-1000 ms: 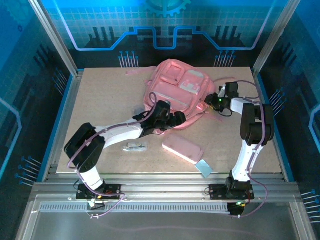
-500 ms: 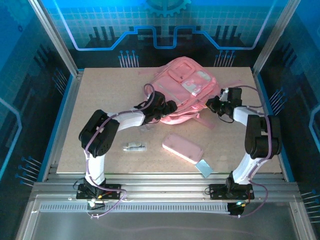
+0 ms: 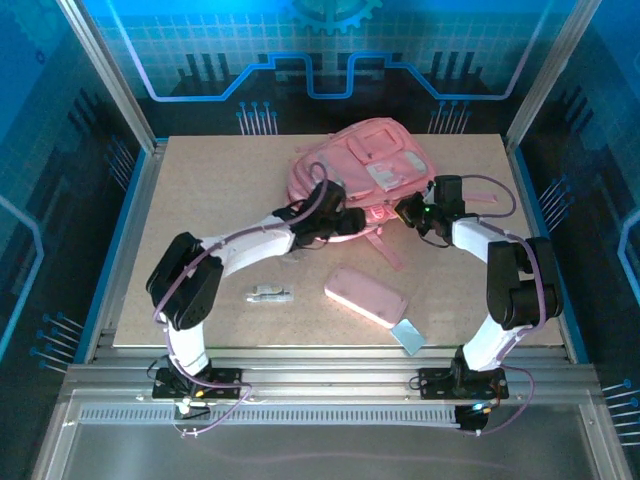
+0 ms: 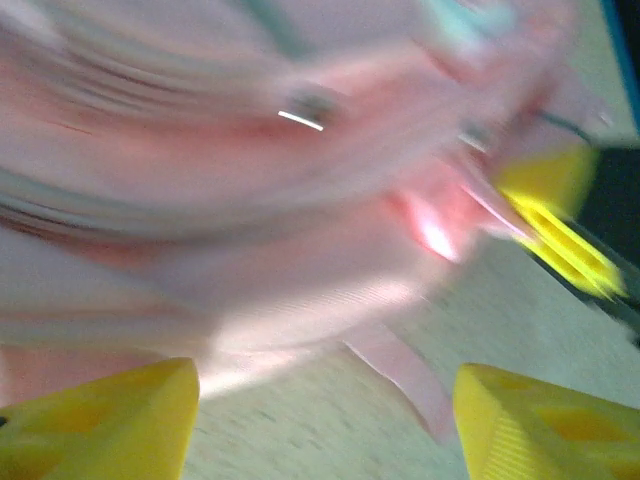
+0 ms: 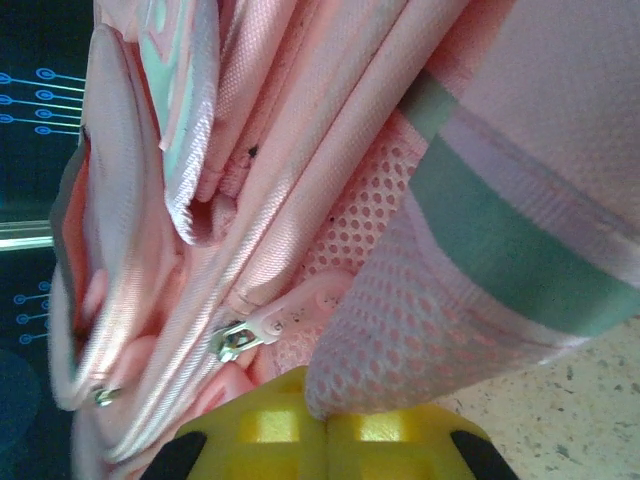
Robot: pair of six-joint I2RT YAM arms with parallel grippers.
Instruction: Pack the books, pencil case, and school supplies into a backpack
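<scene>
The pink backpack (image 3: 365,165) lies at the back middle of the table, blurred in the left wrist view (image 4: 300,200). My right gripper (image 3: 405,210) is at its near right corner, shut (image 5: 328,420) on the mesh fabric (image 5: 420,340) beside a zipper pull (image 5: 240,335). My left gripper (image 3: 345,222) is at the backpack's near edge, open (image 4: 325,420), with only table and a strap (image 4: 400,370) between its fingers. The pink pencil case (image 3: 365,296) lies nearer the front. A pen-like stick (image 3: 270,295) and a pale blue rectangle (image 3: 408,335) lie on the table. The books are out of view.
Metal frame posts (image 3: 110,80) and a blue-edged rail (image 3: 130,220) bound the table. A loose pink strap (image 3: 385,245) trails from the backpack toward the pencil case. The right gripper's yellow finger (image 4: 560,235) shows close by in the left wrist view.
The right gripper closed on the backpack's mesh and moved left. The backpack turned. The left gripper moved along its near edge, its jaws narrowing a little.
</scene>
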